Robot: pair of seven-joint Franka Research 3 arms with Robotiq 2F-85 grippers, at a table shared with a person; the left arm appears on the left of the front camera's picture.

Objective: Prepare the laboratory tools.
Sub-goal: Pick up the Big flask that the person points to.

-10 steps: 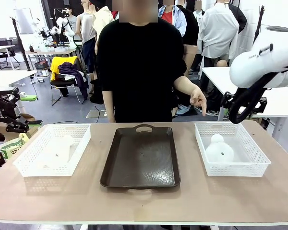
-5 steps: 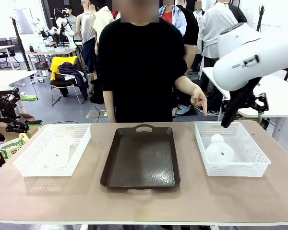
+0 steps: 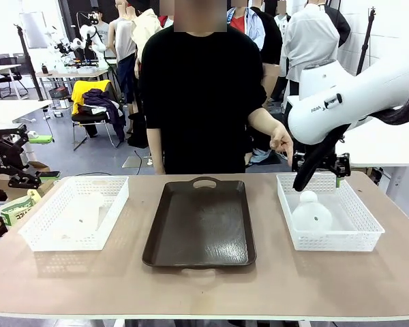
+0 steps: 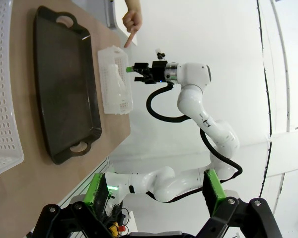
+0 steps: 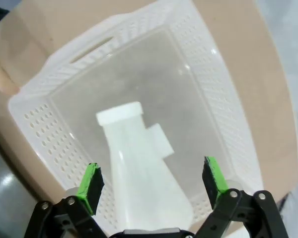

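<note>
White glossy right arm, black looping cable, black right tool, green pads

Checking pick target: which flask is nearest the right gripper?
The flask in the right basket, below the open right gripper; the other flask sits in the left basket.
</note>
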